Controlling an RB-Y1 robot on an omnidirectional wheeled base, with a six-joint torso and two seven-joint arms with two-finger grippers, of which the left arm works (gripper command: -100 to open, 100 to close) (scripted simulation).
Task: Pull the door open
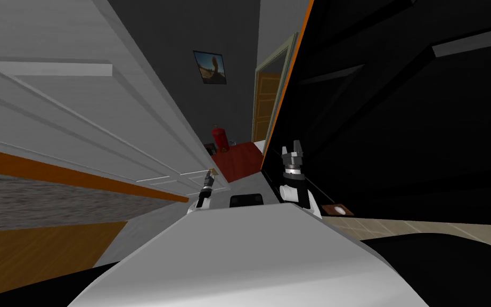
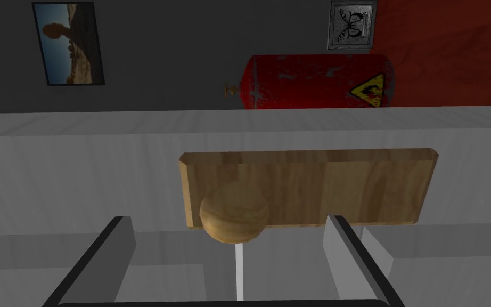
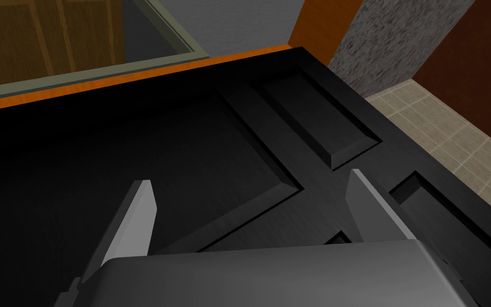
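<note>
While the left gripper (image 2: 229, 221) stands released, its 2 fingers (image 2: 124, 240) flank the round wooden knob (image 2: 234, 213) without touching it, and the knob sits about midway between them. The knob juts from a wooden plate (image 2: 335, 184) on the white door (image 1: 79, 106), whose free edge (image 2: 239, 120) runs just past the plate. Beyond that edge a narrow gap opens onto red floor (image 1: 239, 160) and a red cylinder (image 1: 219, 137). Across the gap, the right gripper (image 1: 291, 146), also released and holding nothing, points at a black panelled door (image 3: 132, 160) close ahead of its jaws. This door's orange edge (image 1: 287, 96) borders the gap.
</note>
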